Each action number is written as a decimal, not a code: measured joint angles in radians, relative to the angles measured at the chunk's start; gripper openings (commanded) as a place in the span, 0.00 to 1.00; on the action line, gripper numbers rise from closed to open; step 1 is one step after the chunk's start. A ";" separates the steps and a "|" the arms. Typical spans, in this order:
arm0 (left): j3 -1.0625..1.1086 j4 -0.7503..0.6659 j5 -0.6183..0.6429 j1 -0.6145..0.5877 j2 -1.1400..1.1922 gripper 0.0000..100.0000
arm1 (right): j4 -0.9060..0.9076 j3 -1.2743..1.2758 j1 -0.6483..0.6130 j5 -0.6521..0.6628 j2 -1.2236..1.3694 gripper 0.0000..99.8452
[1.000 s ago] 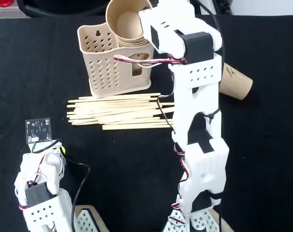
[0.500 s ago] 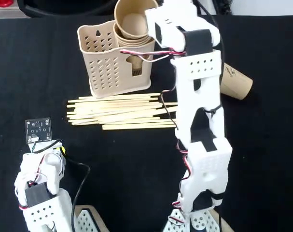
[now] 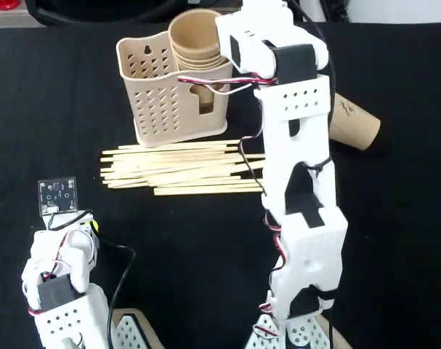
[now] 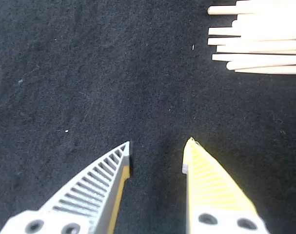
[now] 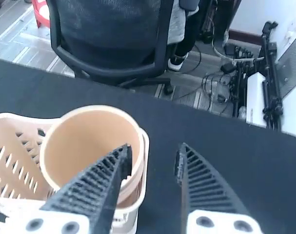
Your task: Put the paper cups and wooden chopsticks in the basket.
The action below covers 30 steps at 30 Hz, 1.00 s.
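Black tabletop (image 3: 394,218) bears wooden chopsticks (image 3: 176,167); an office chair (image 5: 108,29) stands beyond.

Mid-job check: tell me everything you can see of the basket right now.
The basket is beige, plastic-looking, with slotted walls and a keyhole-shaped hole in its taller back wall. It stands upright on the black table. A nested stack of paper cups sits in one end, rising above the rim. The chopsticks lie just before its base.

Looks like an office-style lab: black-clothed table (image 3: 169,247), mesh-backed swivel chair (image 5: 108,29) just behind, cables (image 5: 221,58) tangled over the floor, equipment stands (image 5: 267,73) by the wall.
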 measured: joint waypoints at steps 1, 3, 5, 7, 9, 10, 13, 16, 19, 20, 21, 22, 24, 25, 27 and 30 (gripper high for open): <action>0.000 0.000 0.000 0.000 0.000 0.18 | 0.003 -0.025 0.000 0.000 0.000 0.17; 0.000 0.000 0.000 0.000 0.000 0.18 | 0.025 -0.094 0.000 0.000 0.000 0.17; 0.000 0.000 0.000 0.000 0.000 0.18 | 0.072 -0.176 0.000 0.000 0.000 0.17; 0.000 0.000 0.000 0.000 0.000 0.18 | 0.143 -0.278 0.000 0.000 0.000 0.17; 0.000 0.000 0.000 0.000 0.000 0.18 | 0.233 -0.393 0.006 0.000 -0.002 0.17; 0.000 0.000 0.000 0.000 0.000 0.18 | 0.290 -0.451 0.014 0.008 -0.002 0.17; 0.000 0.000 0.000 0.000 0.000 0.18 | 0.399 -0.483 0.068 0.109 -0.044 0.17; 0.000 0.000 0.000 0.000 0.000 0.18 | 0.405 -0.341 0.206 0.153 -0.127 0.17; 0.000 0.000 0.000 0.000 0.000 0.18 | 0.405 -0.133 0.336 0.195 -0.195 0.17; 0.000 0.000 0.000 0.000 0.000 0.18 | 0.405 -0.058 0.370 0.218 -0.212 0.17; 0.000 0.000 0.000 0.000 0.000 0.18 | 0.405 0.011 0.397 0.239 -0.222 0.17; 0.000 0.000 0.000 0.000 0.000 0.18 | 0.405 0.084 0.417 0.258 -0.227 0.17; 0.000 0.000 0.000 0.000 0.000 0.18 | 0.404 0.213 0.431 0.301 -0.229 0.17; 0.000 0.000 0.000 0.000 0.000 0.18 | 0.399 0.273 0.431 0.315 -0.229 0.17; 0.000 0.000 0.000 0.000 0.000 0.18 | 0.391 0.377 0.433 0.328 -0.229 0.17; 0.000 0.000 0.000 0.000 0.000 0.18 | 0.354 0.483 0.433 0.336 -0.195 0.19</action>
